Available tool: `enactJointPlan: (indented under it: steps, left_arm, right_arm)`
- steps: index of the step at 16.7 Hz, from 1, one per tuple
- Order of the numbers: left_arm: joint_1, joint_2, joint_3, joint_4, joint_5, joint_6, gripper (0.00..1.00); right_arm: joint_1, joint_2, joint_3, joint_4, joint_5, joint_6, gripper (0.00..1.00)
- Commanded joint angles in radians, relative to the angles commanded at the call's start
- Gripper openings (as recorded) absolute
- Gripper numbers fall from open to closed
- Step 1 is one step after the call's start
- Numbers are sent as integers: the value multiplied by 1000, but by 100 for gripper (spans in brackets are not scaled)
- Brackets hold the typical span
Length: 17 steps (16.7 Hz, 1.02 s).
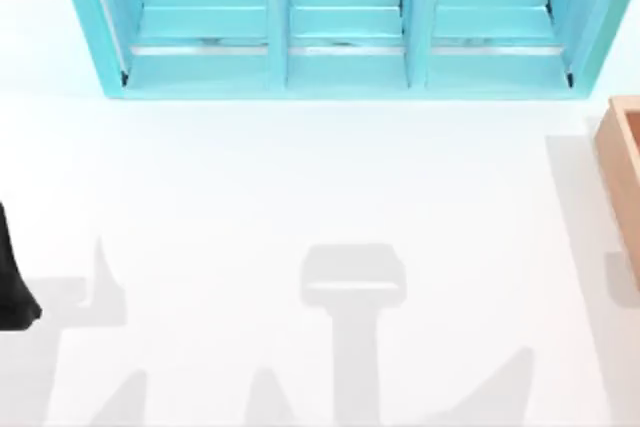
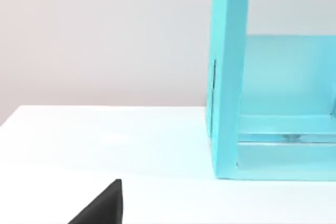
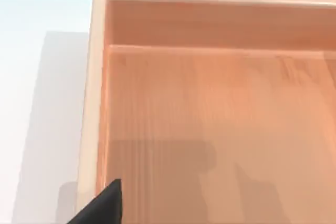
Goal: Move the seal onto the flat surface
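The seal is out of view. The flat surface [image 1: 300,187] is the wide glossy white tabletop in front of the shelf, with grey shadows of the arms near its front edge. A black part of my left arm [image 1: 12,287] shows at the table's left edge, low over the white top. In the left wrist view a black tip of my left gripper [image 2: 102,208] points over the tabletop [image 2: 105,140] toward the shelf's end wall. A black tip of my right gripper [image 3: 102,205] hangs above the tan wooden box, near its side wall.
A turquoise three-bay shelf unit [image 1: 340,22] spans the back of the table, and its end wall [image 2: 228,77] stands close in the left wrist view. The tan wooden box [image 1: 625,167] sits at the right edge, its inner floor [image 3: 210,119] showing below my right wrist.
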Motion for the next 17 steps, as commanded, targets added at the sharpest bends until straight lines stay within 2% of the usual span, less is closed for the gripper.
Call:
enactJointPlan:
  steps: [10,17]
  left_arm:
    - [0,0,0,0,0,0,100]
    - [0,0,0,0,0,0,100]
  right_arm:
    - [-162,747,577,-559,-6,-161,100]
    - [-223,1023,789,-766,-7,-221,100]
